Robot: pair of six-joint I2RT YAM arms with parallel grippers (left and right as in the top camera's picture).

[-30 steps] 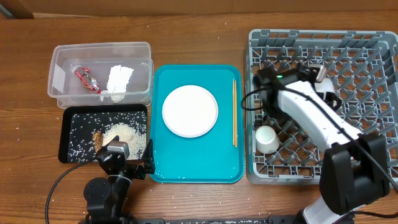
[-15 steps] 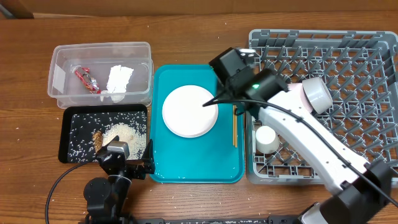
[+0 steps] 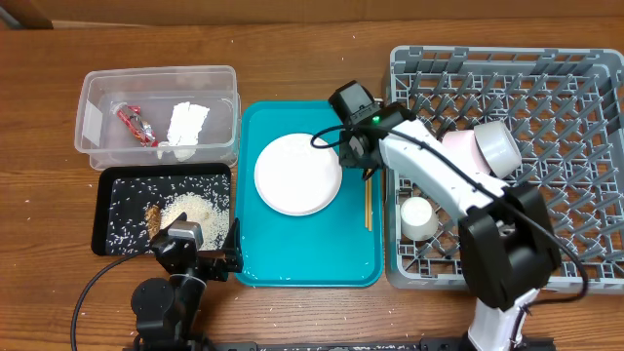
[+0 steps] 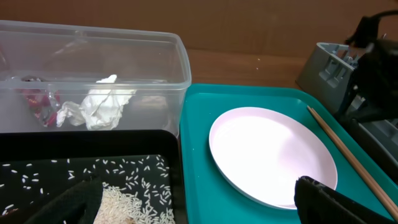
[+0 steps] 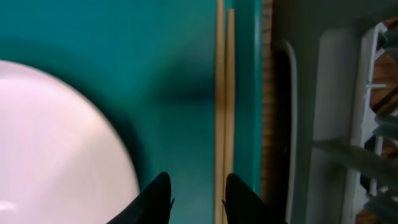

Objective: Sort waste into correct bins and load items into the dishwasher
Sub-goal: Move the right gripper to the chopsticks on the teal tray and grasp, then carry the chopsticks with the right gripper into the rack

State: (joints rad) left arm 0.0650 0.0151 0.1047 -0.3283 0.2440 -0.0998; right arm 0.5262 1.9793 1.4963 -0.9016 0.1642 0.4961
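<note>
Chopsticks [image 3: 368, 200] lie along the teal tray's [image 3: 292, 249] 3 o'clock edge, with the plate [image 3: 297, 174] at their 9 o'clock. The right gripper [image 5: 196, 196] hovers just above them, fingers narrowly parted and gripping nothing. The left gripper [image 4: 199, 186] gapes wide near the black tray [image 3: 96, 214].

The surface [image 3: 292, 49] was brown wood with visible grain and a soft sheen. The teal serving tray [image 3: 302, 253] on it looked like smooth, slightly glossy plastic. On that tray the plate [image 3: 297, 174] was smooth and glossy, and the chopsticks [image 3: 368, 195] along its right edge were matt bare wood. Left of the tray, the tub [image 3: 93, 117] was clear shiny plastic, holding a crumpled paper tissue [image 3: 185, 124] and a foil-bright wrapper [image 3: 134, 122]; the black tray [image 3: 98, 214] was matt. Right of it, the dish rack [image 3: 507, 57] was dull grey plastic.
</note>
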